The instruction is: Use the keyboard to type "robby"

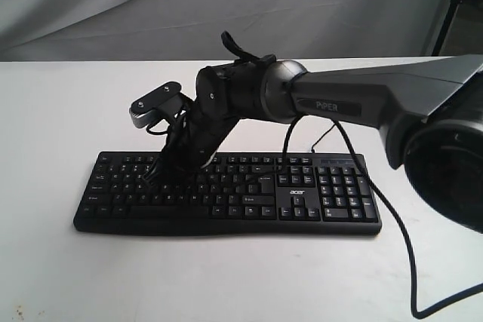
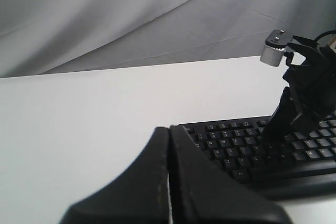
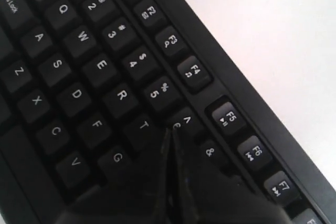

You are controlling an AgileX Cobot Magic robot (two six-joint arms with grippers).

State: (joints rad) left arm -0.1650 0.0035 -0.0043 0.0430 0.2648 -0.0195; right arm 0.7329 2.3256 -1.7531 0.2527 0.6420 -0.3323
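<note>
Over the keyboard (image 1: 249, 201), we hold our right gripper (image 3: 170, 135) clenched near the T key (image 3: 143, 125); the R key (image 3: 121, 95) lies just beside.

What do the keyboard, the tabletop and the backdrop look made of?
The keyboard looks like matte black plastic: moulded keycaps with white printed legends, little glare. The tabletop is a smooth white surface, perhaps laminate; no grain shows. The backdrop seems grey cloth, judging by its soft folds.

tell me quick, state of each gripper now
Left gripper: shut, holding nothing.
Right gripper: shut, holding nothing, tip over the wide black plastic keyboard.
</note>
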